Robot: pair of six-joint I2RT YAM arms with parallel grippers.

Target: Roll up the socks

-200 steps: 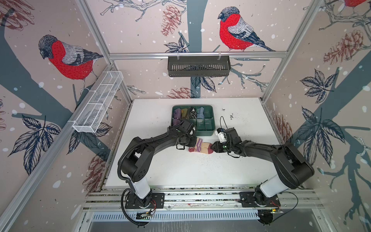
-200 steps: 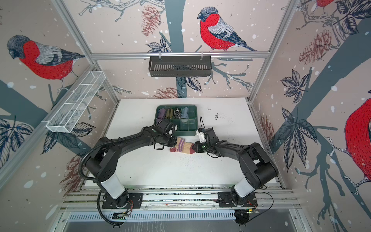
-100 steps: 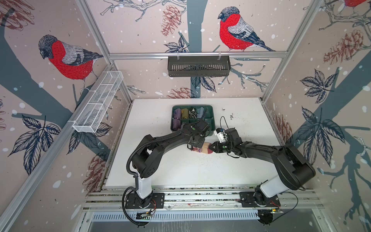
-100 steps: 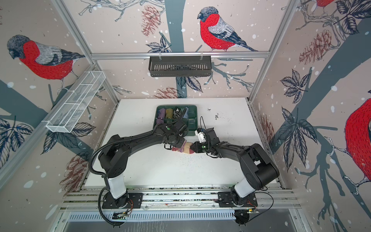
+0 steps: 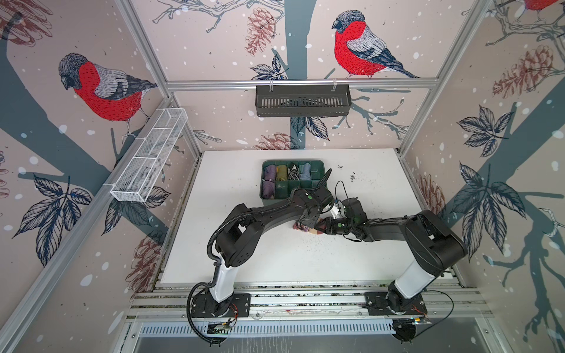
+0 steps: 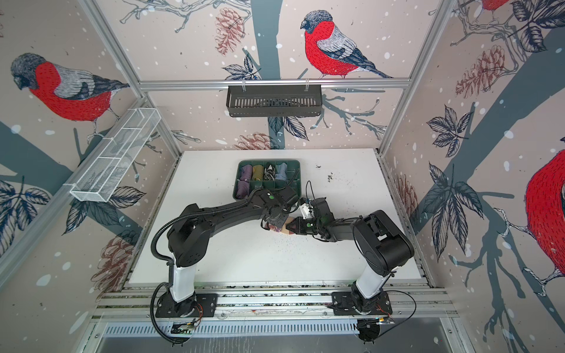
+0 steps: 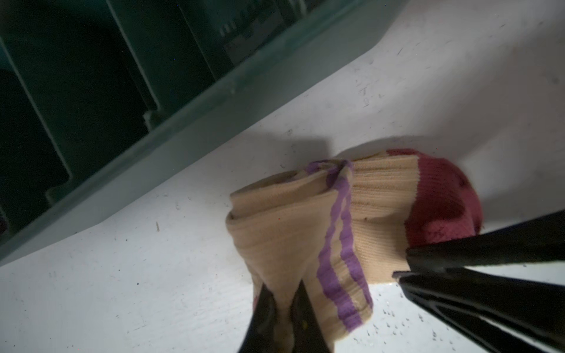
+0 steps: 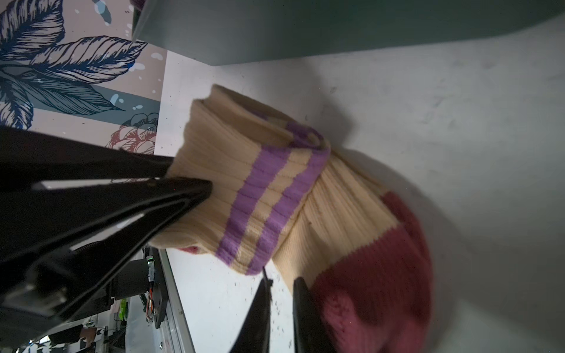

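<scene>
Fabric pinched tight: the left claw has both fingers closed on a fold of tan ribbed cloth, right beside the two purple stripes. That cloth belongs to the socks, a half-rolled bundle lying on the table directly under the claw. The tan layer is outermost, and the dark red toe end bulges out toward the right claw. The purple stripes are in plain sight. The right claw comes in from the opposite side, low and nearly flat. Its jaws are only a thin slit apart, tips at the edge where tan meets red; whether it has any cloth nipped, I cannot tell. In both top views the two claws are almost touching over the bundle.

Outward now. Under them is the white table, scuffed, with fine dark specks scattered just on the arm-base side of the claws. Just beyond the left claw sits a green divided tray, its near wall close to the socks but apart from them. Rolled bundles fill several of its compartments. Farther out behind that, a dark slotted basket hangs on the aluminium rail. Off to the left claw's side, a white wire basket is fixed to the wall. All round is bullfinch wallpaper, with pine cones and leaves.
</scene>
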